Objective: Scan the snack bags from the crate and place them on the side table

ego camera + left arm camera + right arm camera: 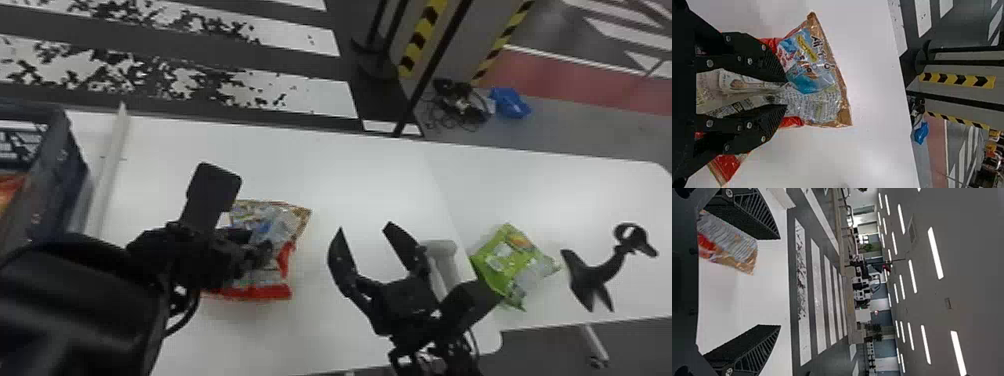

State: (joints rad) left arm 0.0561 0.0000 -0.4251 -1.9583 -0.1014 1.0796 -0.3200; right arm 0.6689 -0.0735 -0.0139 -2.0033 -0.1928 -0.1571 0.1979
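Right now, the left gripper (255, 247) is closed on a snack bag with a red end and a brown-gold end (287, 222), its fingers pinching a clear, printed part of the bag into folds. The bag is at the white table (350, 170), between its left and right edges, with the red end towards the robot's near edge and the brown-gold end towards the far edge; whether its underside touches the surface I can't tell. Just right of it, the right gripper (365, 228) is open and empty, fingers spread well apart above the same table. Across the seam, the green snack bag (510, 260) lies on the side table (575, 190), by its left edge and nearer the near edge than the far one. To that bag's right stands a black stand with a ring-shaped top (592, 275), also towards the near edge. Over by the white table's left edge sits the dark crate (62, 165), an orange-red bag (10, 190) showing inside, with a raised white strip (107, 172) just beside it.
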